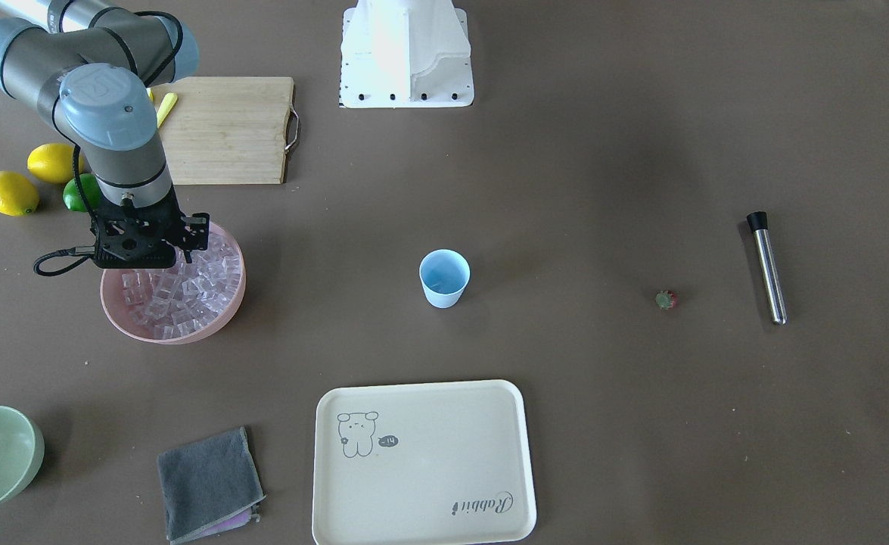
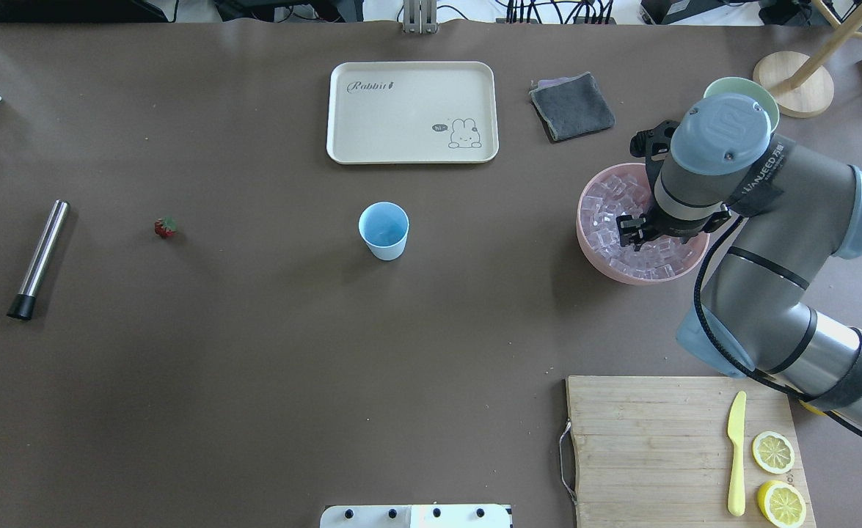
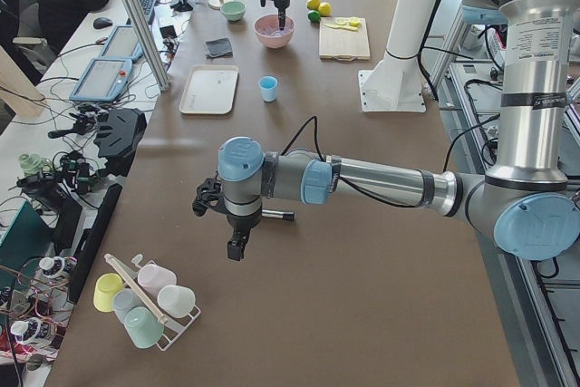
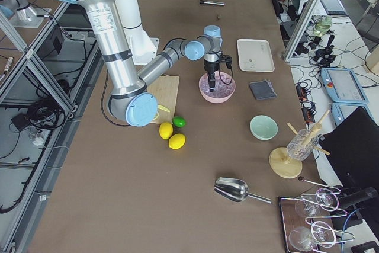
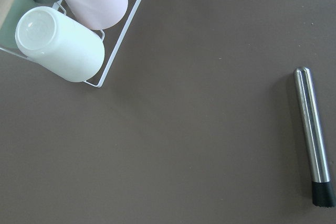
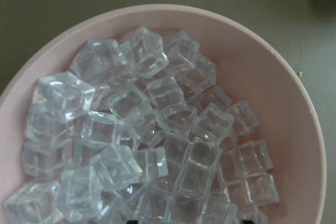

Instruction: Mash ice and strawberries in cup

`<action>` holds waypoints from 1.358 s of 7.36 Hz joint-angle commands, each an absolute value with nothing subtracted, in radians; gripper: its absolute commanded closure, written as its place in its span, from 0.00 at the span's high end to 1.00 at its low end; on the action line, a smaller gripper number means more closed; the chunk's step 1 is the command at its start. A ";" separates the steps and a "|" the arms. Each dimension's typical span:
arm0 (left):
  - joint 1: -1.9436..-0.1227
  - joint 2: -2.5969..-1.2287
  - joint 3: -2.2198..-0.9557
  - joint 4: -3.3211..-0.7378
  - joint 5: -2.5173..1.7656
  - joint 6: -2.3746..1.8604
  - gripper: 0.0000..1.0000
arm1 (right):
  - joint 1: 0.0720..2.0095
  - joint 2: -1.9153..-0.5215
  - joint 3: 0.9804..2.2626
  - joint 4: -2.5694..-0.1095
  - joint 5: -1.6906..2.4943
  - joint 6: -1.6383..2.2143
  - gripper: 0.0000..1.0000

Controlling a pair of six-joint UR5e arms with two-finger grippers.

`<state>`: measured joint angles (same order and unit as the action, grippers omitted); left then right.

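Right arm (image 2: 739, 213): bent over the pink bowl (image 1: 172, 339), wrist pointing straight down.
Left arm (image 3: 362, 178): stretched low over the table's other end.
Right gripper (image 4: 211, 82): hangs just above the heaped cubes. Its fingers are partly open.
Left gripper (image 3: 235, 249): points down over bare table near a rack of cups. Finger state can't be told.
Steel rod (image 1: 768, 269): lies flat, with a black end cap.
Cup (image 1: 444, 278): upright mid-table, between bowl and berry, well apart from both.
Ice (image 6: 157, 145): piled in the pink bowl.
Strawberry (image 1: 666, 300): on the bare table, nearer the rod than the cup.
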<state>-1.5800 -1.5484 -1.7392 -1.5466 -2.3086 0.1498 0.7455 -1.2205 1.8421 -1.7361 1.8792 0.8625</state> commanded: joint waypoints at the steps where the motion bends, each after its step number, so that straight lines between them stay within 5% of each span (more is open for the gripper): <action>1: -1.580 -1.549 -1.740 -1.546 -2.309 0.149 0.98 | 0.746 -1.212 1.841 -1.743 1.881 0.944 0.72; 8: -1.582 -1.545 -1.744 -1.546 -2.309 0.150 0.98 | 0.744 -1.175 1.780 -1.743 1.876 0.991 0.70; 10: -1.580 -1.546 -1.735 -1.548 -2.309 0.150 0.98 | 0.742 -1.178 1.773 -1.743 1.870 0.977 0.62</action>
